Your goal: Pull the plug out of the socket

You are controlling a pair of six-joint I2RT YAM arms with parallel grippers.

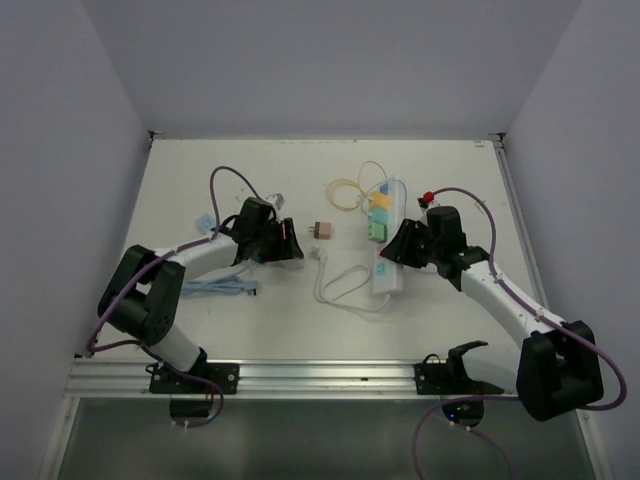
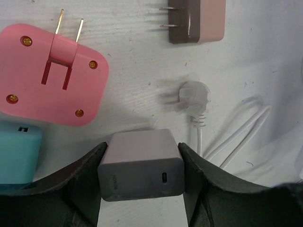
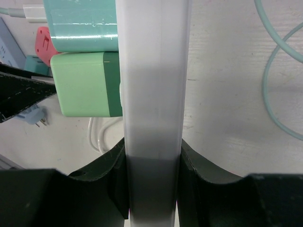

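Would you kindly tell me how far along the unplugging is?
Done: the white charger is off the strip; a pink adapter and a brown adapter lie loose on the table. In hand: the left gripper grips the white charger while the right gripper clamps the strip. Left: releasing the charger; a green plug and a teal plug sit plugged in.

The top camera sat high behind both arm bases, tilted down over the whole table (image 1: 250, 330). The left wrist camera hung close over the tabletop, facing down past its fingers (image 2: 80, 189) and the grey charger (image 2: 141, 163) between them. The right wrist camera sat nearer still, looking along the power strip (image 3: 154, 94). The top view shared the brown plug (image 1: 322, 230) with the left wrist view, and the strip with the right.
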